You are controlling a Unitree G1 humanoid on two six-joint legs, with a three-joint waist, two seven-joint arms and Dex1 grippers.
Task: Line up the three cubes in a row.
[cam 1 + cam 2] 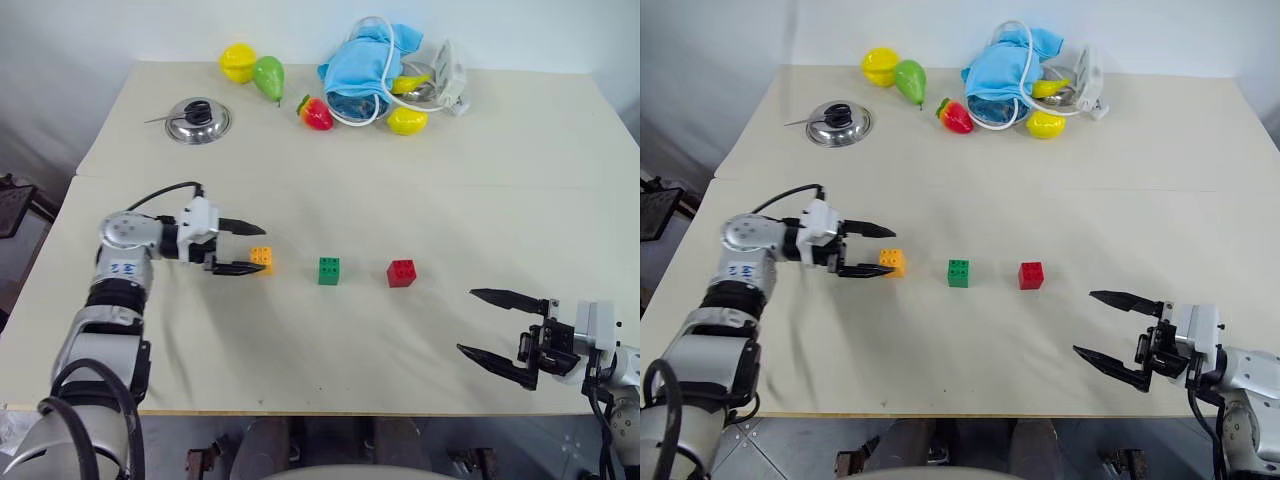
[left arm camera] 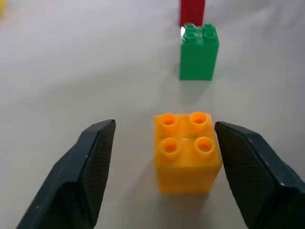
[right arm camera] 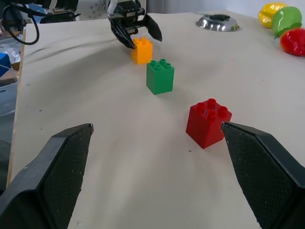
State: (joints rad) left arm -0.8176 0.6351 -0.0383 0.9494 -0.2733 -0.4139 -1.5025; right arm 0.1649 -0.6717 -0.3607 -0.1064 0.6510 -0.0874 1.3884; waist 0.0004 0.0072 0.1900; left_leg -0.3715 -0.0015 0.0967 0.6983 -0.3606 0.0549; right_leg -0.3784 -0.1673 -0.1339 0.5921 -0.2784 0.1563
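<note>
Left wrist view looks straight down the row: the orange-yellow cube (image 2: 187, 151) sits on the table (image 2: 71, 71) between the two fingers (image 2: 88, 167), with a clear gap on one side and the other finger very near it, the green cube (image 2: 198, 51) beyond and the red cube (image 2: 192, 10) behind that. So the left gripper (image 1: 244, 247) stands spread around the cube, not clamping it. From the head views, all three cubes lie in a fairly straight, evenly spaced line across the middle of the table, orange-yellow at the robot's left, red at its right.

My guess is the placing is finished and the step in hand is letting go cleanly. Done well, that means drawing the fingers straight back along their own line, without sweeping sideways, so the near finger does not nudge the cube out of line.

Right wrist view adds what the left cannot: the row seen from the red end. The right gripper (image 1: 497, 327) hangs wide apart and empty, well clear of the red cube.
</note>
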